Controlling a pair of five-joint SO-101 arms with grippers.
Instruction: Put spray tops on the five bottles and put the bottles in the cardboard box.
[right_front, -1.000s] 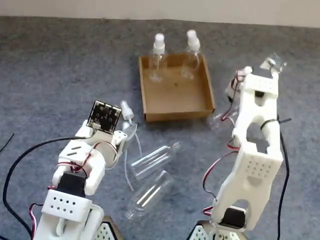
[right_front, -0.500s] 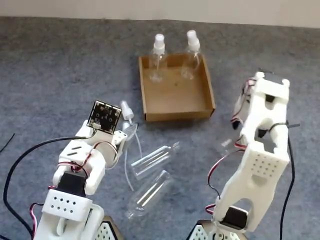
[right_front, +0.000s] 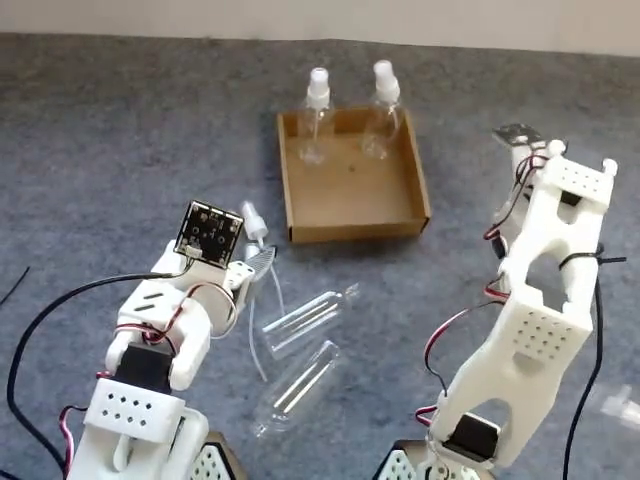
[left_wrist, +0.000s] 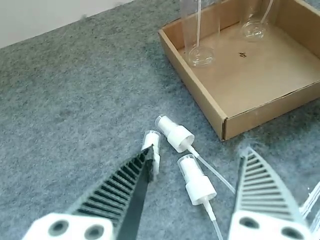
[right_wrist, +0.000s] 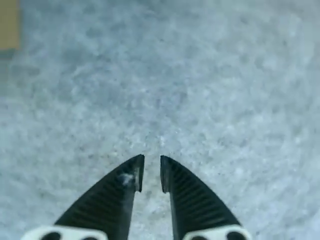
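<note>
Right claw (right_wrist: 151, 164) nearly together, empty, swung right, away from cardboard box (right_front: 352, 229) | left claw (left_wrist: 197, 154) apart, unmoved

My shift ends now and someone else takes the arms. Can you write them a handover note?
Left gripper: jaws open, empty, over three loose spray tops on the carpet near the cardboard box.
Right gripper: jaws all but shut, empty, above bare carpet.
Done: two capped bottles stand in the box.
To do: two uncapped bottles lie on the carpet; cap and box them. A blurred pale object at the high view's right edge may be the fifth bottle; cannot tell.
</note>
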